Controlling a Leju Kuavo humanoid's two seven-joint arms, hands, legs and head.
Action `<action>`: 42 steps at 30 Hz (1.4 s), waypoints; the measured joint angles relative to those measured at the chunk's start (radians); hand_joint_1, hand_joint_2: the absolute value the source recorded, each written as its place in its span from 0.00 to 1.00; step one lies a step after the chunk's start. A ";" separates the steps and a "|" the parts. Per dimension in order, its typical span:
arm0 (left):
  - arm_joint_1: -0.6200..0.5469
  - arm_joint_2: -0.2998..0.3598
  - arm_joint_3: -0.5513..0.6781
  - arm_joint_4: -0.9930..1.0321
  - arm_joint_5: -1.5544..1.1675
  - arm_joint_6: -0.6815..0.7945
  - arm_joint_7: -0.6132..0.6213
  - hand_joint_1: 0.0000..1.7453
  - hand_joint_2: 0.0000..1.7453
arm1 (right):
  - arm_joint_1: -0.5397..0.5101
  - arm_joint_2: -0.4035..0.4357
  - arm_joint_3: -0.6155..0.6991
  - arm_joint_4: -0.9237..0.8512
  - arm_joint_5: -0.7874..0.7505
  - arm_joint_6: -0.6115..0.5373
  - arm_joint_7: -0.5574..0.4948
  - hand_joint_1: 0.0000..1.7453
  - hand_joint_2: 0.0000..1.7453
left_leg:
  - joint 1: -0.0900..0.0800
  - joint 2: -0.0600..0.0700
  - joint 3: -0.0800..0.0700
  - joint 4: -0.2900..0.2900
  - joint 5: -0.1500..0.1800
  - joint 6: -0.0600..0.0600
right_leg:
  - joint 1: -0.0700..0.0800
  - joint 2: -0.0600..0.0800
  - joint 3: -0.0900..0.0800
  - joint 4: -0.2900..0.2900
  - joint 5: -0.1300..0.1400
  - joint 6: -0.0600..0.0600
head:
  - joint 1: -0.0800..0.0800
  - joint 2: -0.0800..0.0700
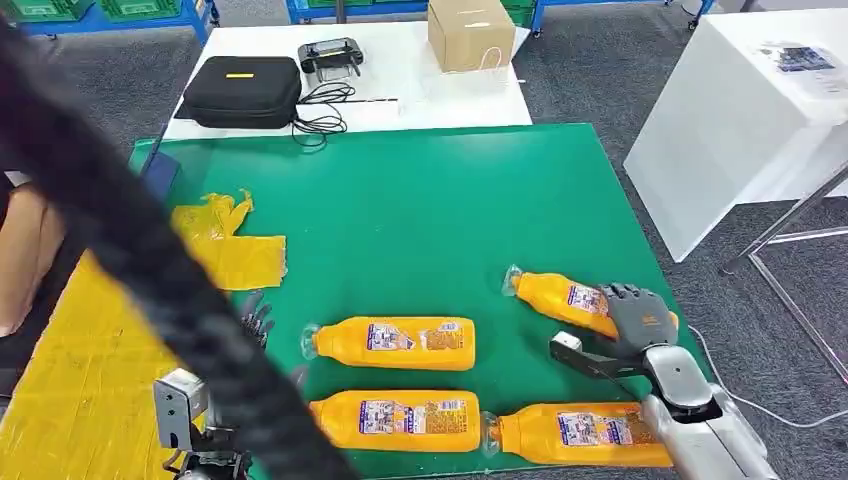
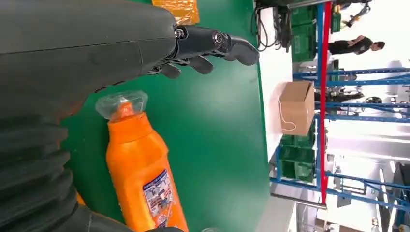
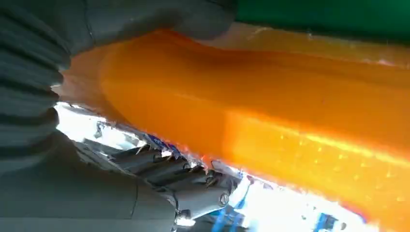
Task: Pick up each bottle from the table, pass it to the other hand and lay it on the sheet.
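The orange plastic bottle with the clear cap and printed label [image 1: 570, 297] is held tilted in the air above the right of the green table mat [image 1: 420, 200], and your right hand [image 1: 638, 318] is wrapped over its base end; in the right wrist view the fingers [image 3: 164, 169] curl under the body, so it is gripped. Watch that grip: it sits far from the cap, so the bottle may tip or slide out as you lift. Three more orange bottles lie close by, the nearest [image 1: 585, 433] just under your right forearm, and a low swing could knock it. Your left hand [image 2: 203, 46] hovers, fingers apart, holding nothing, beside another bottle [image 2: 140, 174]; the yellow sheet [image 1: 80, 370] is close by to the left.
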 measured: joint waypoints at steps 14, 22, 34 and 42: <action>0.010 -0.004 0.000 -0.016 -0.002 0.003 0.002 0.00 1.00 | 0.039 0.232 -0.177 -0.154 -0.019 -0.315 0.028 1.00 1.00 | 0.000 0.000 -0.004 0.000 0.000 0.000 | 0.000 0.000 -0.004 0.000 0.000 0.000 | 0.000 0.000; 0.010 -0.004 -0.001 -0.016 -0.002 0.009 0.002 0.00 1.00 | 0.047 0.272 -0.211 -0.178 -0.087 -0.379 -0.048 1.00 1.00 | 0.000 0.000 -0.004 0.000 0.000 0.000 | -0.001 0.000 -0.005 0.000 0.000 0.000 | 0.000 0.000; -0.012 0.008 -0.040 -0.015 0.011 0.015 -0.005 0.00 1.00 | 0.091 0.464 -0.199 -0.369 -0.926 -0.149 -0.484 1.00 1.00 | 0.001 0.000 -0.005 -0.001 0.000 0.000 | 0.001 0.000 -0.006 0.001 0.000 -0.001 | 0.001 0.000; -0.095 0.030 -0.095 -0.015 -0.035 -0.021 0.016 0.00 1.00 | 0.044 0.499 0.094 -0.303 -1.026 0.147 -0.484 1.00 1.00 | 0.001 -0.005 -0.007 0.000 0.004 0.000 | 0.002 -0.004 -0.006 0.001 0.000 0.000 | 0.000 0.000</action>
